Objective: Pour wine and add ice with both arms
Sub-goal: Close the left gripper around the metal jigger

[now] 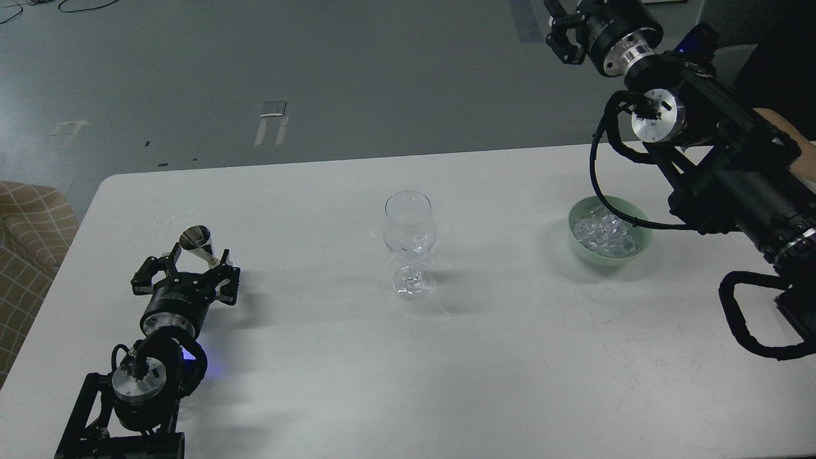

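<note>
Head view had the ice [604, 233] heaped as small clear cubes inside a pale green bowl [642, 242], which sat on the white table [319, 357] well to the right of the wine glass [409, 245]. Wine glass stood upright at about the table's middle, clear and seemingly empty. Small wet specks lay on the table just beside the glass foot.

Left of the glass, well apart, the left gripper [191, 264] rested low at the table, fingers spread wide around a small metal jigger [199, 245]. Jigger was tilted, open mouth facing up and left; whether the fingers actually pressed on it, could not tell. Left arm [153, 357] ran back from there toward the near left table corner.

Right of the glass and far above it, past the table's far edge, the right gripper [561, 35] hung over the grey floor [255, 76], seen small and dark, partly cut by the frame edge; finger state could not be told. Right arm [733, 178] crossed above the bowl's right side, its black cable looping over the bowl rim.

A checked cushion [32, 236] sat beyond the table's left edge.
</note>
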Available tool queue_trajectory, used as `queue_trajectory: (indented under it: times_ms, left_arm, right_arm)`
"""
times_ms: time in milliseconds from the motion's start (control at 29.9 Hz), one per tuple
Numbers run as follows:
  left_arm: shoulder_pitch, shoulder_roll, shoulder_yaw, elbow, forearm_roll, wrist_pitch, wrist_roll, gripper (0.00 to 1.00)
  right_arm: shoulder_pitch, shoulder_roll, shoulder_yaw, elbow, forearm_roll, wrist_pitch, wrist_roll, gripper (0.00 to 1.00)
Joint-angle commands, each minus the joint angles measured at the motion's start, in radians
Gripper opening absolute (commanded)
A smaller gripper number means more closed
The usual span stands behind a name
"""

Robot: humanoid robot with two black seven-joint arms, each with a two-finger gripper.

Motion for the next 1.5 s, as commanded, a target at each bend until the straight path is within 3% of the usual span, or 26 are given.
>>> queue_trajectory:
  times_ms: [0,635,902,1170,1370,1470]
  left_arm:
    - [-0.003,0.0,0.0,0.011,0.002,0.001,-0.004,0.73]
    - [-0.047,0.0,0.001,0.059,0.005,-0.001,-0.015,0.72]
    - [-0.061,0.0,0.003,0.094,0.009,-0.001,-0.027,0.57]
    - [-0.063,0.0,0.003,0.094,0.012,-0.001,-0.037,0.54]
    - [-0.067,0.0,0.005,0.096,0.011,-0.013,-0.037,0.4]
    - [-0.069,0.0,0.005,0.096,0.012,-0.016,-0.037,0.38]
  right_arm:
    - [0.0,-0.001,0.0,0.0,0.0,0.0,0.0,1.0]
    - [-0.002,-0.001,0.0,0.0,0.0,0.0,0.0,1.0]
    - [-0.005,0.001,0.0,0.0,0.0,0.0,0.0,1.0]
    - [-0.005,0.001,0.0,0.0,0.0,0.0,0.0,1.0]
    - [-0.008,-0.001,-0.007,0.002,0.0,0.0,0.0,1.0]
    - [-0.008,-0.001,-0.007,0.002,0.0,0.0,0.0,1.0]
